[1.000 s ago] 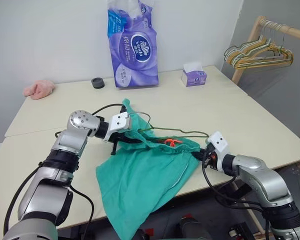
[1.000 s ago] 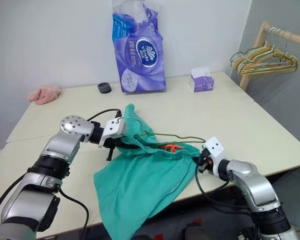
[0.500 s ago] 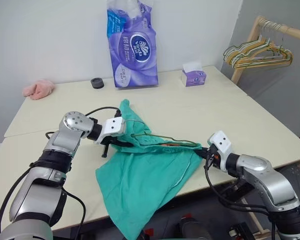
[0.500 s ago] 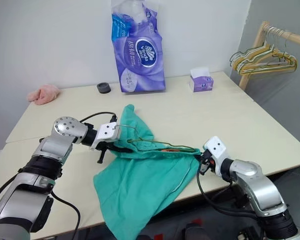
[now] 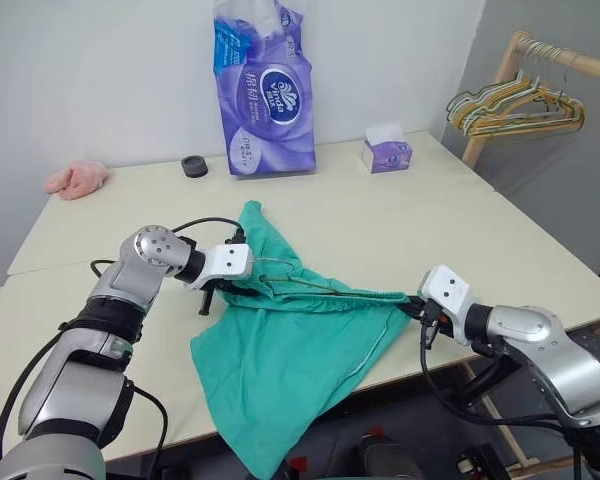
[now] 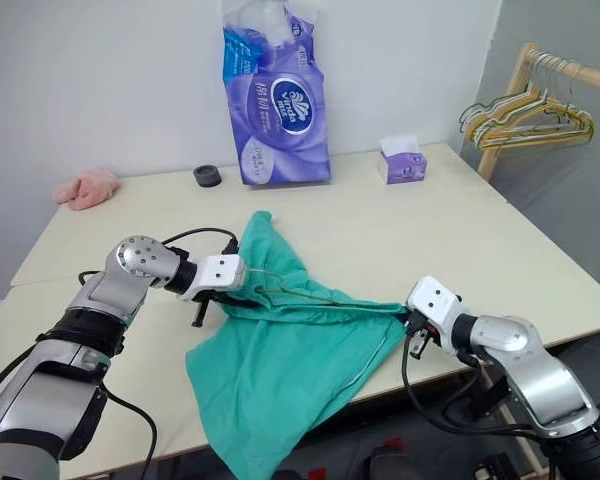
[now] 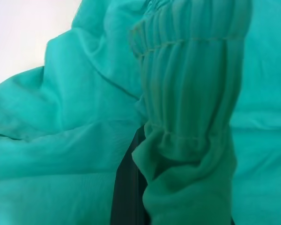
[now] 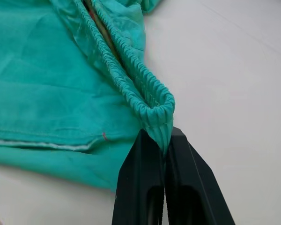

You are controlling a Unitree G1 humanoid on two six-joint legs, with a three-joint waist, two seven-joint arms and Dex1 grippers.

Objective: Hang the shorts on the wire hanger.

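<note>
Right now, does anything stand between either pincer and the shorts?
No. The left pincer and right pincer are each shut on the waistband of the shorts; the cloth runs straight into the fingers.

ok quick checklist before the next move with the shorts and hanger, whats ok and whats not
1. Right gripper shut on the shorts at the waistband end: ok.
2. Left gripper shut on the waistband's other end: ok.
3. Waistband stretched between the two grippers: ok.
4. Wire hanger lies along the waistband; whether it is threaded inside: cannot tell.
5. Shorts fully on the table: not ok, one leg hangs over the front edge.
6. Hanger hook free of the cloth: cannot tell.
</note>
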